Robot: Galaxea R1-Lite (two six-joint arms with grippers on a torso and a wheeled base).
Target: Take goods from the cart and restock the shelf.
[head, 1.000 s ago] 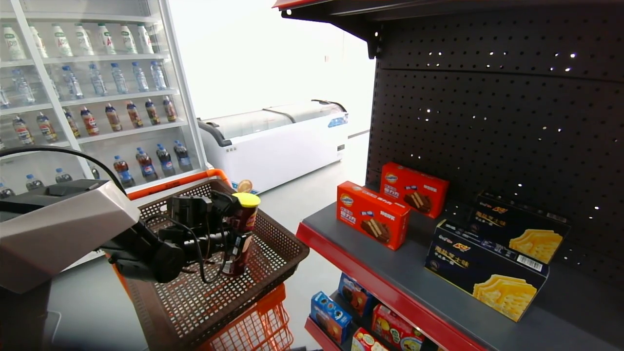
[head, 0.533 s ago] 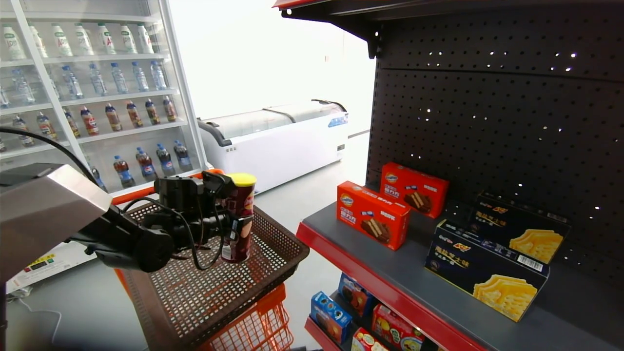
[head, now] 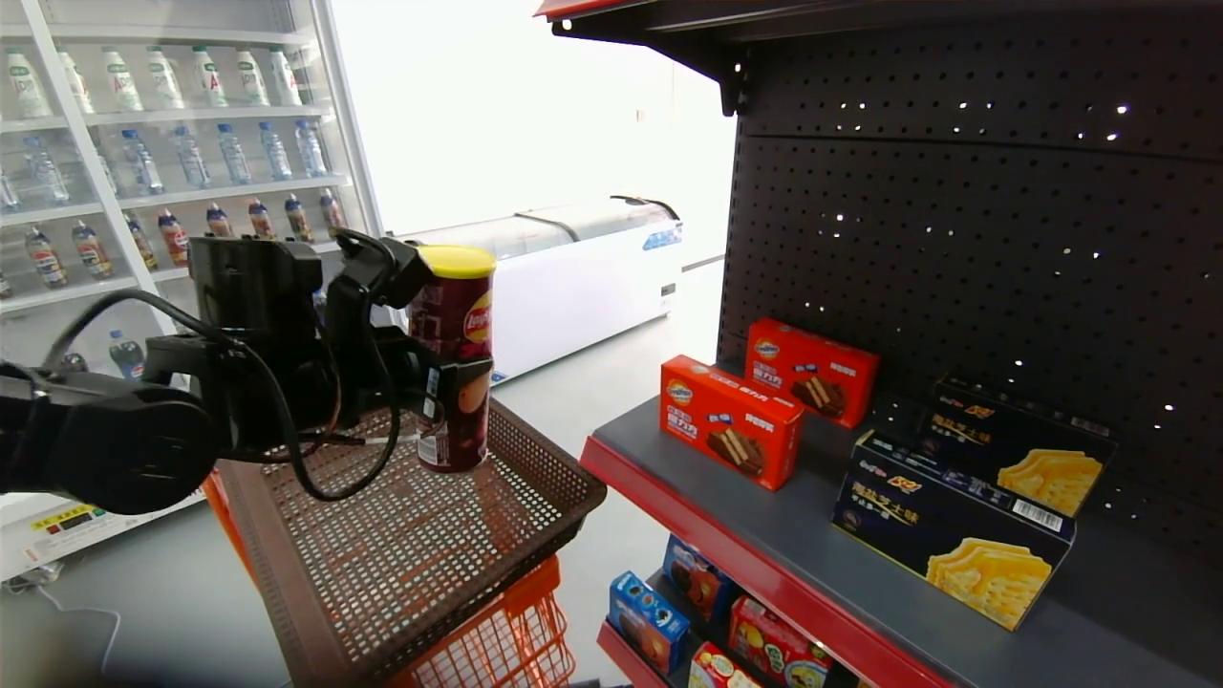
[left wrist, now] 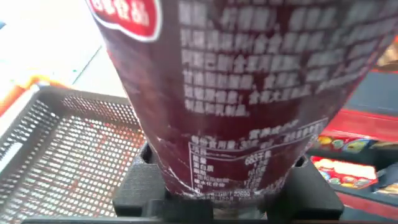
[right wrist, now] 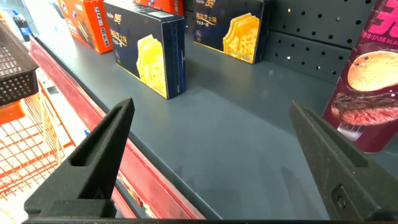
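A dark red chip can [head: 455, 355] with a yellow lid stands upright in the air above the brown cart basket [head: 420, 564], and my left gripper [head: 430, 368] is shut on its side. In the left wrist view the can [left wrist: 236, 93] looms close, with the basket [left wrist: 62, 155] below it. The grey shelf board [head: 764, 535] lies to the right of the can. My right gripper [right wrist: 214, 168] hovers open over the shelf board [right wrist: 236, 124], holding nothing. A second chip can [right wrist: 370, 87] stands on that board by the pegboard.
Two red biscuit boxes [head: 731, 420] [head: 812, 371] and two dark blue cracker boxes [head: 955, 535] [head: 1018, 444] stand on the shelf, with bare board in front of them. The orange wire cart frame [head: 497, 640] sits below the basket. Snack packs [head: 707, 612] fill the lower shelf.
My left arm has lifted the chip can up out of the basket, from resting near the basket floor to hanging well above its rim.
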